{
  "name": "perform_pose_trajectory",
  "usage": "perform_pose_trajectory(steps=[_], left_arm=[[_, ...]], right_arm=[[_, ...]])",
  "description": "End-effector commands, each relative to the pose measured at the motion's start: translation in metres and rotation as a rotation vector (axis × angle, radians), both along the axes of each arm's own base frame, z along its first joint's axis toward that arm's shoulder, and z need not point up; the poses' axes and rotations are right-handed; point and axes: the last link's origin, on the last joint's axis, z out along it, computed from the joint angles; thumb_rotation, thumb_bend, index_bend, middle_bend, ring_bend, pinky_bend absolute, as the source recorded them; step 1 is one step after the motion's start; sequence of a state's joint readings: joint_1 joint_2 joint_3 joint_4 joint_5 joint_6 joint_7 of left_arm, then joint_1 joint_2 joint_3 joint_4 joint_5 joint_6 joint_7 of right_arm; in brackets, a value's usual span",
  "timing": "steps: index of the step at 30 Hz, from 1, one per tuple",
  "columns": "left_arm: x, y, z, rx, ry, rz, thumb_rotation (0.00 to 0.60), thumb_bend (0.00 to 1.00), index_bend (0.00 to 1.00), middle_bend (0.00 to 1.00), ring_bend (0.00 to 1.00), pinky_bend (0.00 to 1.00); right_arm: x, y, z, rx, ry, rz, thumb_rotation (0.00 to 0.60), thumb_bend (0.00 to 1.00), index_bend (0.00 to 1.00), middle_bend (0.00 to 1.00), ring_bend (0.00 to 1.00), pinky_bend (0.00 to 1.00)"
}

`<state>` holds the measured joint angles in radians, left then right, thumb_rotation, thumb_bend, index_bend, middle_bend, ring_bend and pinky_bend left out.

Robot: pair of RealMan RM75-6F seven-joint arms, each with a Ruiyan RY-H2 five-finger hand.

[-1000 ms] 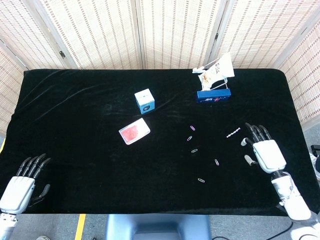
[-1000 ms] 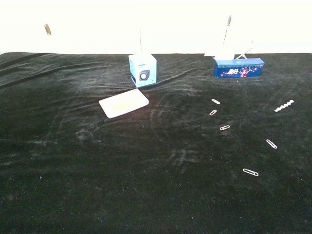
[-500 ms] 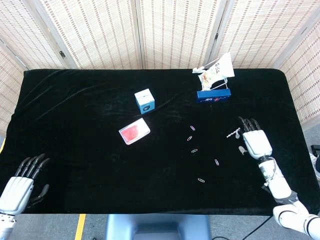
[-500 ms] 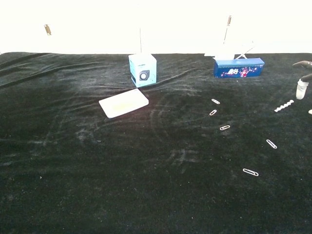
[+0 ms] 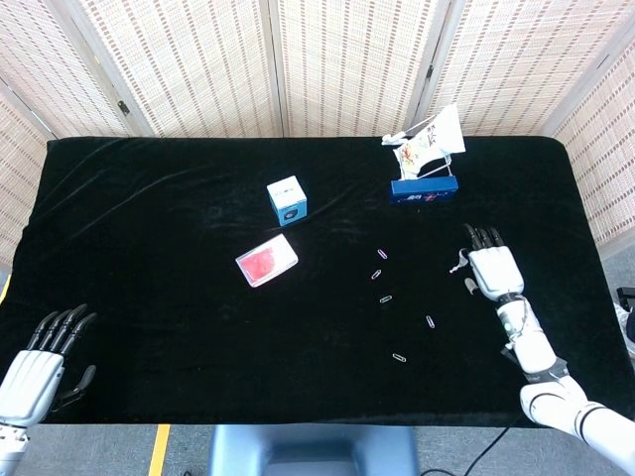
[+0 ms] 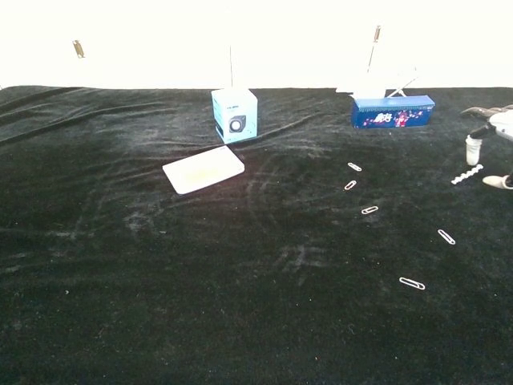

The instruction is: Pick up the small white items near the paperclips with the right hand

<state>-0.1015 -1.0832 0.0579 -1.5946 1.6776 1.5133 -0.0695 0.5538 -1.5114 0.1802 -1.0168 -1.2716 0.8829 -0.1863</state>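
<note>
Your biggest risk here is the black cloth on the bench (image 5: 149,198): the small white items (image 6: 466,174) form a thin beaded strip lying flat on it, and if your fingers come down steeply they may press the strip into the pile or flick it sideways instead of getting under it. A second risk is sweeping into the paperclips (image 5: 383,276), scattered in a loose line down the middle right of the head view; the nearest one sits just left of and below your hand, so a wide closing motion could drag it along. You also have poor sight of the contact: in the head view the strip is mostly hidden beneath the hand, with only a bit peeking out at its left edge, and in the chest view the hand is cut off at the right border. Your right hand (image 5: 492,270) is spread, holding nothing, palm down over the cloth at middle right. In the chest view the white strip lies just under and between a hanging fingertip and the thumb, close but, as far as I can judge, not yet touched. Your left hand (image 5: 35,362) rests open at the lower left corner, well apart from everything
</note>
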Motion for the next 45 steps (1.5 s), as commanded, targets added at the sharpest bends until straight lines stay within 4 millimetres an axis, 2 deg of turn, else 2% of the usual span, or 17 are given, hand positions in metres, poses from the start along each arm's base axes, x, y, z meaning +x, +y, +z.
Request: perform_pose_trajectory(steps=[1,29,45], left_arm=[[0.0,0.0,0.001,0.003,-0.003,0.001,0.6,0.5,0.0,0.0,0.0,0.0],[-0.002,0.001,0.004,0.007,-0.009,0.009,0.6,0.5,0.0,0.0,0.0,0.0],[-0.002,0.0,0.005,0.007,-0.015,0.007,0.6,0.5,0.0,0.0,0.0,0.0]], right_arm=[[0.003,-0.007,-0.005,0.0,-0.003,-0.009,0.6,0.35,0.44,0.0,0.0,0.0],[0.001,-0.023,-0.031,0.038,0.029,-0.053,0.6,0.37,0.44,0.0,0.0,0.0],[-0.002,-0.024,-0.033,0.025,0.06,-0.06,0.6,0.5,0.54,0.0,0.0,0.0]])
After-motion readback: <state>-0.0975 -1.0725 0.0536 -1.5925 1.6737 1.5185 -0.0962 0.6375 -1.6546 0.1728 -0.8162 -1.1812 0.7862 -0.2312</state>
